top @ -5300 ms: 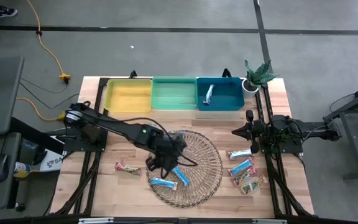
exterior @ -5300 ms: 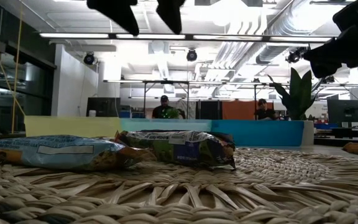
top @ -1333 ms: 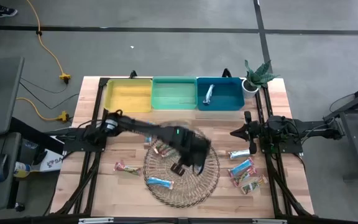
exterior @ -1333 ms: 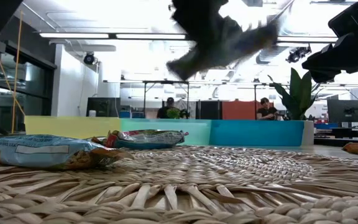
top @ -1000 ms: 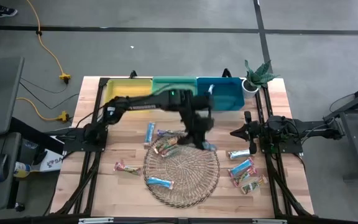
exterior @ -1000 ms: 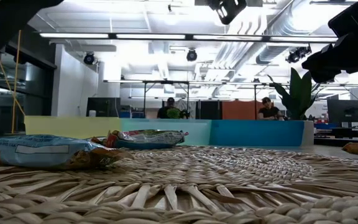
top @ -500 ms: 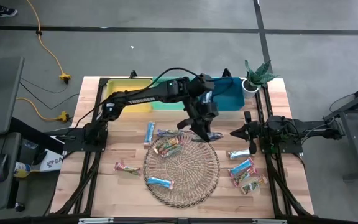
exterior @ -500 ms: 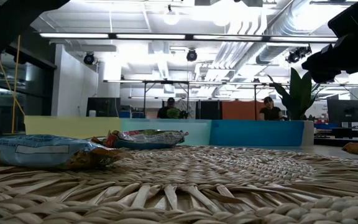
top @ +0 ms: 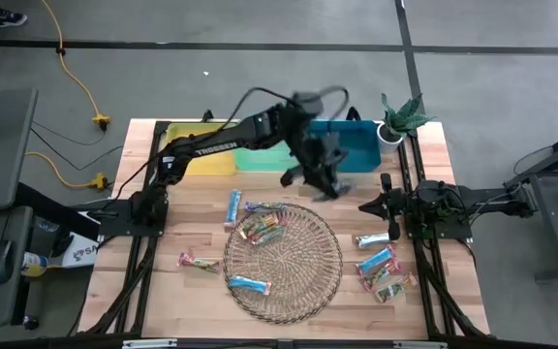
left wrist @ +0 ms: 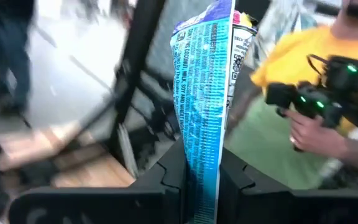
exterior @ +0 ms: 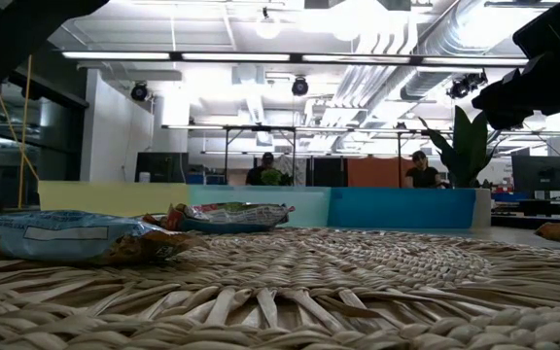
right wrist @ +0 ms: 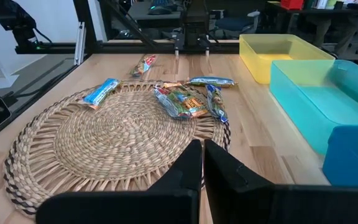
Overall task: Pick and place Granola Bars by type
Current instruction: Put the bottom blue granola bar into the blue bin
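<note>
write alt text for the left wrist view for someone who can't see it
The left gripper is shut on a bright blue granola bar, which stands upright between its dark jaws. Behind it, blurred, are part of the wooden table and a person in a yellow shirt holding a dark device.

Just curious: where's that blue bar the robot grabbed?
The blue bar is pinched in the left hand, which is in the air near the blue bin in the high view.
</note>
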Tool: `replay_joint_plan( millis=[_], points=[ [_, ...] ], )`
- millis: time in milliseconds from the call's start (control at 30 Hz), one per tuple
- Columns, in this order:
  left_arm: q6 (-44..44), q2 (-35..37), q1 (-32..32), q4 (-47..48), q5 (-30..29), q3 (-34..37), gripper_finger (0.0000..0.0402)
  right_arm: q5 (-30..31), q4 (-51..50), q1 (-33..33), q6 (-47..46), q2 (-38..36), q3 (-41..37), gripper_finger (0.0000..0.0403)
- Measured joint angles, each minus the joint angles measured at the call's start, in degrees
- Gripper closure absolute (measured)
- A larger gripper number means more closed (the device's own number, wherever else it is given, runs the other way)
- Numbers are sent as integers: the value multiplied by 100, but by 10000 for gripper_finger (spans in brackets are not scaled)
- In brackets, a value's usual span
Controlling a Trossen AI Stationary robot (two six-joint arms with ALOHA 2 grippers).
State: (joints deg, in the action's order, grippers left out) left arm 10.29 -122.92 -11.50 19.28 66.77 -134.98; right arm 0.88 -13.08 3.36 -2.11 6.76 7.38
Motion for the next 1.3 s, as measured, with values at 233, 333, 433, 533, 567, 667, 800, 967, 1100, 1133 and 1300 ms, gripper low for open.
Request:
replay_joint_plan(
  millis=[233, 333, 433, 533, 567, 667, 800, 967, 1100, 1133, 1300],
  points=[
    [784, 275, -345, -1865, -1409, -2, 360, -2, -1, 1, -1, -1, 0, 402],
    [648, 391, -474, -2123, -2313, -2, 360, 0, 10, 2, 0, -2, 0, 402],
    [437, 487, -486, -2046, -3777, -2, 360, -1, 4, 1, -1, -1, 0, 402],
    [304, 525, -364, -2041, -5517, -2, 360, -1, 4, 0, 0, 0, 0, 402],
    [252, 525, -312, -2039, -6068, -2, 360, -2, 3, 1, -1, 0, 0, 402],
    [-92, 525, -163, -1838, -7684, -2, 360, -2, 4, 1, -1, -1, 0, 402],
    [-284, 438, -45, -1325, -9759, -2, 360, -2, 2, 1, -1, 0, 0, 402],
    [44, 12, -324, -774, -9783, 0, 360, -1, 2, 0, -1, -1, 0, 402],
    [1170, -357, -579, 165, -9696, 8, 360, -2, 2, 2, 0, -2, 0, 402],
    [1442, -462, -622, 342, -9638, 11, 360, -2, 2, 0, 0, -1, 0, 402],
    [2358, -908, -726, 659, -8969, 6, 360, -2, 2, 0, 0, 0, 0, 402]
  ],
)
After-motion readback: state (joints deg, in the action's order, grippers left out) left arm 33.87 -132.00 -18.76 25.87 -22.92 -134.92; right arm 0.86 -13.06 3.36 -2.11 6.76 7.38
